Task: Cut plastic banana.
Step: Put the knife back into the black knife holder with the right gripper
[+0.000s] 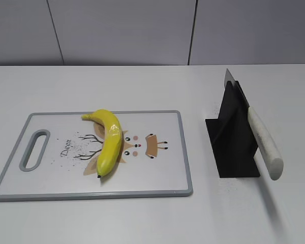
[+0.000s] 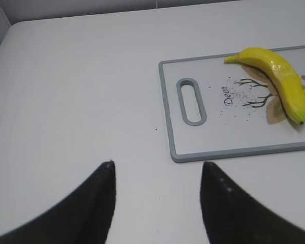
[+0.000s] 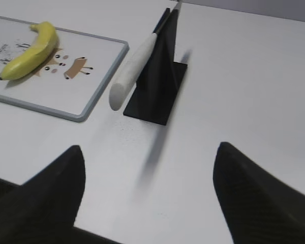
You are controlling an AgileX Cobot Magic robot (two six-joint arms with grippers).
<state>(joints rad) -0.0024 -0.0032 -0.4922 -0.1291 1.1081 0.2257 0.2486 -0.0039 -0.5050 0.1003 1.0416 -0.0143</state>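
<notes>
On the cutting board you had the plastic banana lying whole across the printed deer, well apart from the knife resting in its black stand to the right. Your left gripper and right gripper both hung spread wide above bare table, holding nothing.

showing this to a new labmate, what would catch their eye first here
The bright yellow plastic banana stands out, lying across the deer picture on the white cutting board at table left. To its right a knife with a white handle rests slanted in a black stand, handle jutting toward the camera.
</notes>
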